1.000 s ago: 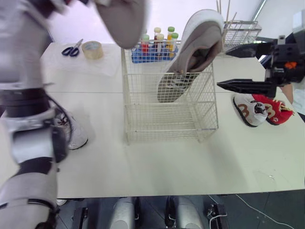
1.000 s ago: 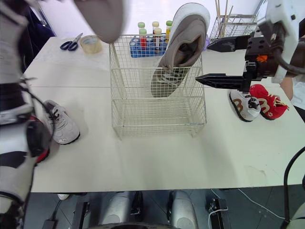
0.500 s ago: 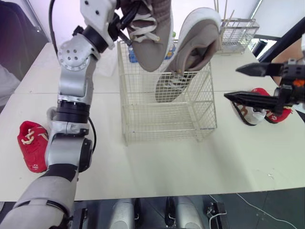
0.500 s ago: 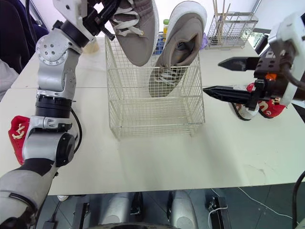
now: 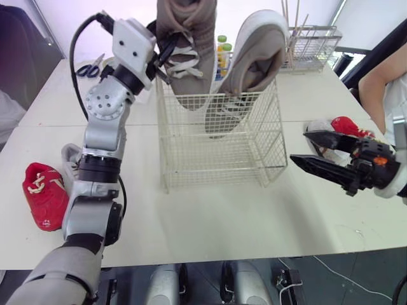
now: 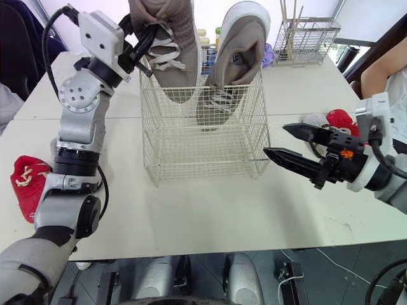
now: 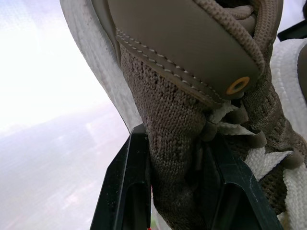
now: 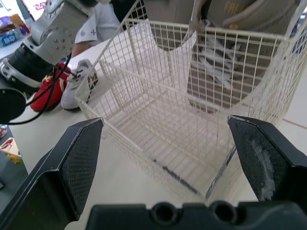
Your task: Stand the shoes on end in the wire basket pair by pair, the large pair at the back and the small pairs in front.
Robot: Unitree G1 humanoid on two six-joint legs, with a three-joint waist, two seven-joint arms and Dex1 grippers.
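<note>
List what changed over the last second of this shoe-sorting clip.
The left gripper, shut on the second tan shoe, swung it over the wire basket and lowered it toe-first beside the first tan shoe. The right gripper, open, dropped lower, beside the basket's right side. That first shoe stayed on end; the small shoes stayed on the table.

Left arm (image 5: 103, 105): silver-grey round joint shells, black bands between, white boxy wrist block, black cable (image 5: 77, 60) looping outside. Left gripper (image 7: 177, 139): flat matt black fingers (image 7: 136, 191). Right gripper (image 6: 275, 139): long tapered black fingers, mesh-textured pads (image 8: 84, 158), two holes (image 8: 163, 211) at base, orange mark (image 6: 346, 153) behind fingers, white wrist housing (image 6: 372, 117).
</note>
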